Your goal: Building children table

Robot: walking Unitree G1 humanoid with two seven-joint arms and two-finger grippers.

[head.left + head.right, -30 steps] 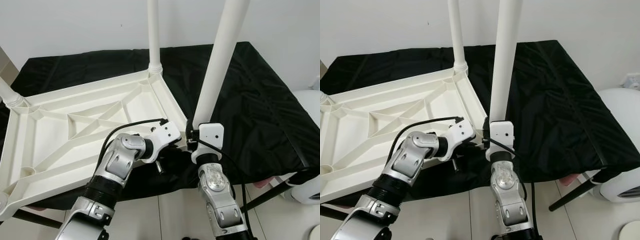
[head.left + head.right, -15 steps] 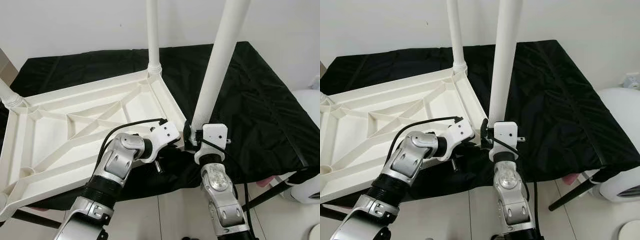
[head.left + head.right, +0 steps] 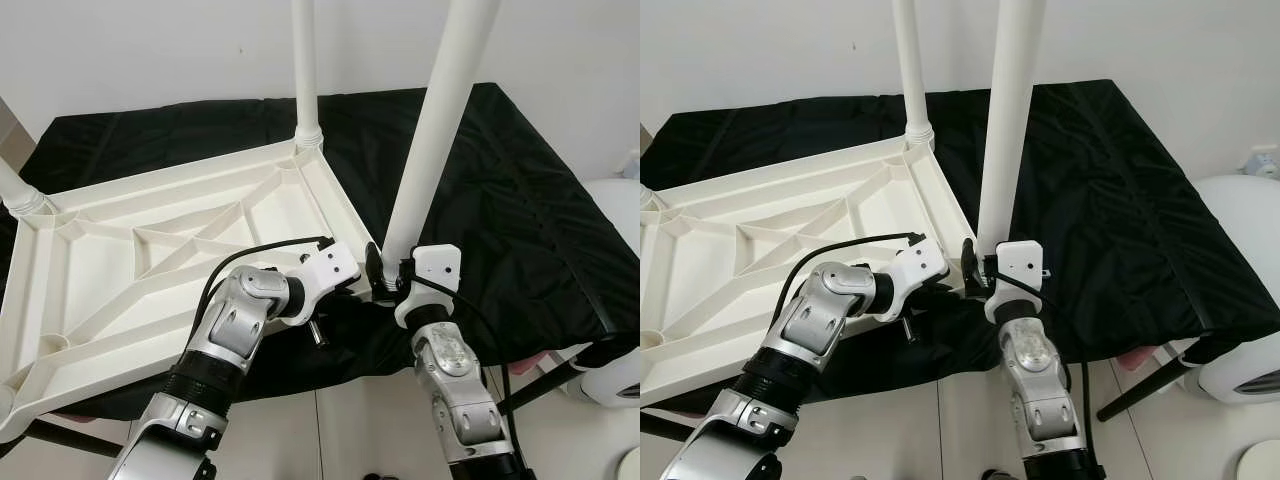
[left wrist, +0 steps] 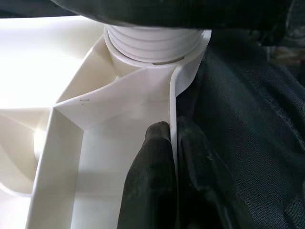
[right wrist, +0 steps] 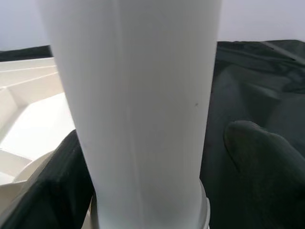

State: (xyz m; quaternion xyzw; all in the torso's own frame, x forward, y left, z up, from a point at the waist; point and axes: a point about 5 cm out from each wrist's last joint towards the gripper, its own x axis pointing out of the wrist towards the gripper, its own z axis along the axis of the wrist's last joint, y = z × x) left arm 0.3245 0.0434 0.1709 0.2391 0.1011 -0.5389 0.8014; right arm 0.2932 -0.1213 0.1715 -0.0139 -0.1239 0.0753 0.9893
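I see the upturned white tabletop (image 3: 150, 250) lying on the black-draped worktop (image 3: 520, 200). My left gripper (image 4: 174, 143) has its jaws pinching the tabletop's near right rim; my right gripper (image 5: 143, 157) has its jaws spread around the upright white leg (image 3: 430, 130) at that corner socket
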